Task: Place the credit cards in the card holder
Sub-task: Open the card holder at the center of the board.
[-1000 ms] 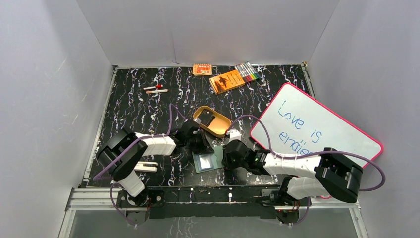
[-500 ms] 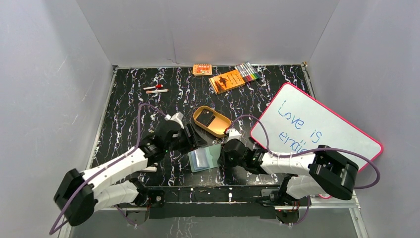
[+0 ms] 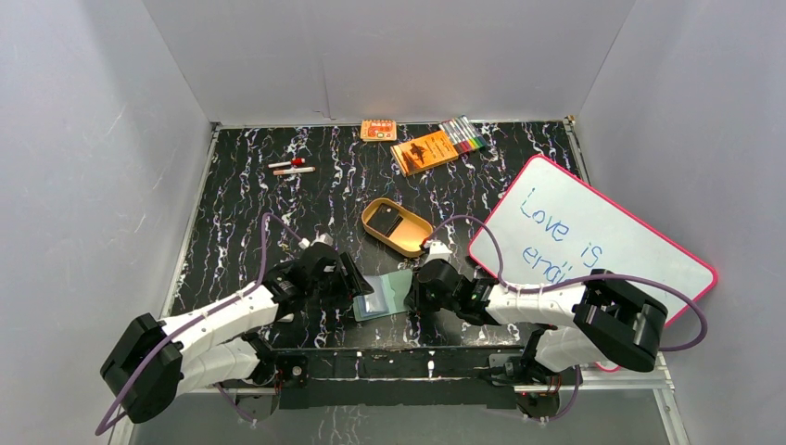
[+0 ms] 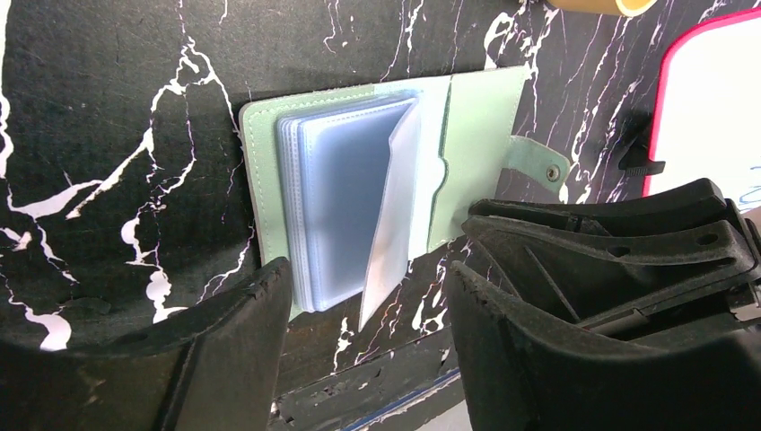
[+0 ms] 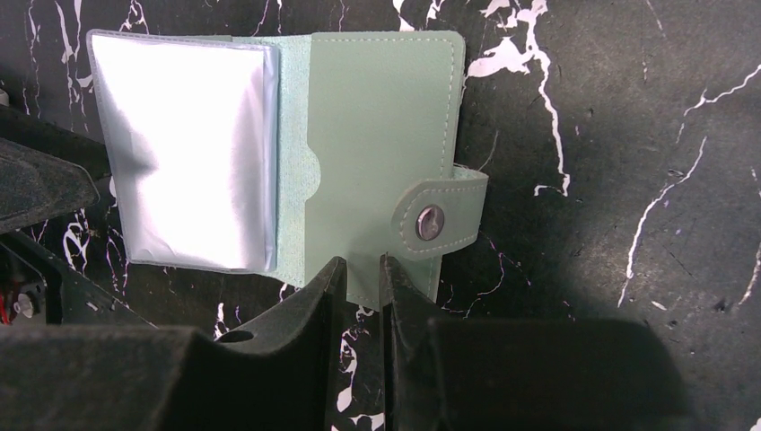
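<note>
The sage-green card holder (image 3: 383,295) lies open on the black marbled table near the front edge. In the left wrist view its pale blue sleeves (image 4: 341,206) are stacked on the left half, and one clear sleeve stands up. My left gripper (image 3: 357,286) is open at the holder's left side, straddling the sleeves' near edge (image 4: 366,274) with nothing held. My right gripper (image 3: 412,289) rests its tips on the green cover's (image 5: 377,135) near edge beside the snap tab (image 5: 440,220), its jaws a narrow gap apart (image 5: 361,262). What looks like a dark grey credit card (image 3: 393,223) lies in the tan tray.
The tan oval tray (image 3: 413,243) sits just behind the holder. A pink-rimmed whiteboard (image 3: 593,232) fills the right side. An orange booklet (image 3: 424,151), markers (image 3: 463,136) and a small orange box (image 3: 378,130) line the back. Two sticks (image 3: 291,167) lie at the back left.
My left gripper rose from the sleeves, opened, and swung back toward the front to the holder's left side. The tray did not move. The right gripper stayed on the cover.
</note>
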{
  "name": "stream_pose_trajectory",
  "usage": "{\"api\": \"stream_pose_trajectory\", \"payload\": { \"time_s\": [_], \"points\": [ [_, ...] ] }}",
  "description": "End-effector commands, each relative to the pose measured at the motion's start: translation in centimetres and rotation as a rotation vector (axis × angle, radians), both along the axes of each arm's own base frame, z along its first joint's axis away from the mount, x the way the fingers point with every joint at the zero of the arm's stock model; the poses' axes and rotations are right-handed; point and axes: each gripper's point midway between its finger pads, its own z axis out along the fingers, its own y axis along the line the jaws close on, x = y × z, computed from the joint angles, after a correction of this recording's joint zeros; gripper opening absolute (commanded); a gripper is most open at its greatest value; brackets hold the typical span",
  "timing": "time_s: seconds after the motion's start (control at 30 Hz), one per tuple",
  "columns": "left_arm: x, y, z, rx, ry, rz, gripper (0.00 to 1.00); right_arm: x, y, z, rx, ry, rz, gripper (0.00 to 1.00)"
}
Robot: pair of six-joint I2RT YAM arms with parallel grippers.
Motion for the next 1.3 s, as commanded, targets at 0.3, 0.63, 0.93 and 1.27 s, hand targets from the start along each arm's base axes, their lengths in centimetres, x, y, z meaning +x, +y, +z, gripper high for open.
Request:
{"api": "stream_pose_trajectory", "payload": {
  "time_s": [0.3, 0.63, 0.93, 1.27],
  "points": [
    [0.2, -0.8, -1.1, 0.0, 0.016, -0.021, 0.61, -1.4, -1.4, -2.5, -0.069, 0.073, 0.008, 0.29],
    [0.5, -2.4, -0.9, -0.065, -0.001, -0.065, 0.6, -1.5, -1.1, -2.5, -0.055, 0.078, 0.018, 0.29],
    [1.3, -5.0, 1.0, -0.174, -0.062, -0.139, 0.6, -1.6, -1.0, -2.3, -0.045, 0.077, 0.022, 0.29],
    [2.2, -6.9, 3.1, -0.244, -0.129, -0.201, 0.56, -1.5, -1.2, -2.0, -0.028, 0.063, 0.015, 0.3]
  ]
}}
